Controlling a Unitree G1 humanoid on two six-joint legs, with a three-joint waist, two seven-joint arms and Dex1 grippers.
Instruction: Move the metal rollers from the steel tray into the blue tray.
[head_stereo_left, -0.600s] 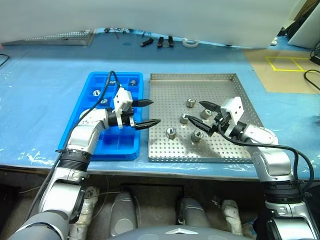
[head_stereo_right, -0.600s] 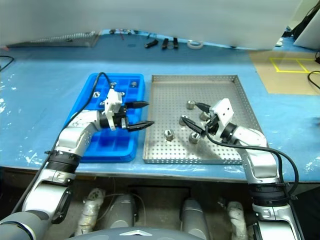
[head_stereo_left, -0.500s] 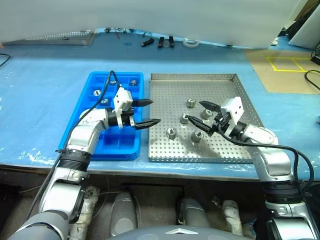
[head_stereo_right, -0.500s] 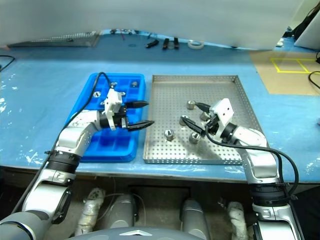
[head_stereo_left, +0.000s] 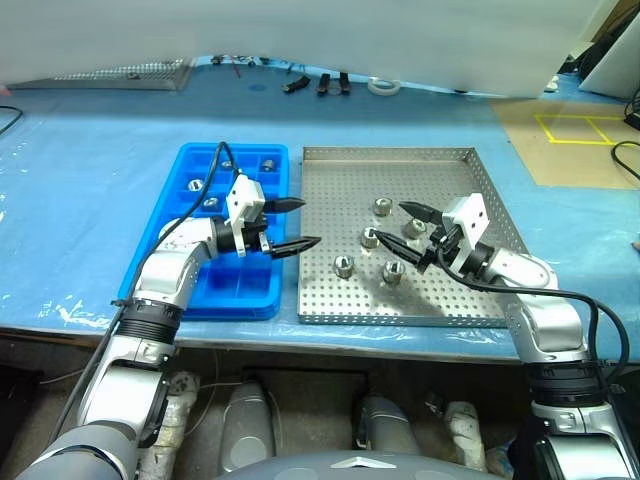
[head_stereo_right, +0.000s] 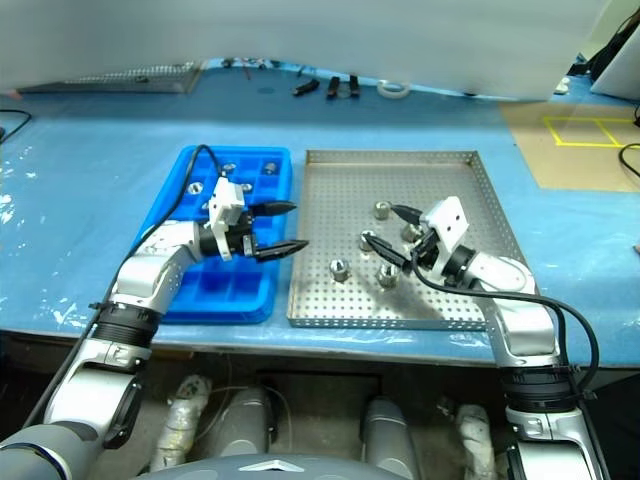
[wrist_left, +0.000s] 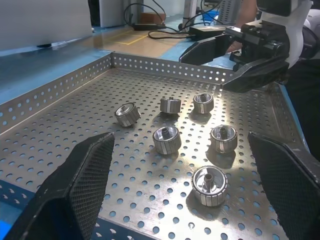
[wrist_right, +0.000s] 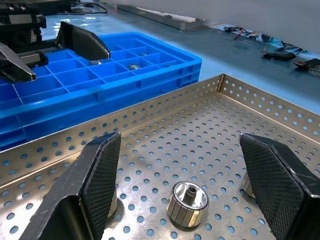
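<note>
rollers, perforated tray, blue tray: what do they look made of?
Metal rollers: look like bright polished metal, probably steel; mirror glints, ribbed sides, dark centre hole.
Steel tray: dull grey sheet metal, seemingly steel; punched holes, low folded rims.
Blue tray: looks like moulded plastic; uniform glossy blue, rounded grid walls.

Blue tray left of steel tray; 6 rollers in latter.

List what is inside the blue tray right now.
The blue tray holds at least four metal rollers in its far compartments. The left gripper and its arm cover several middle compartments, so their contents cannot be told.
</note>
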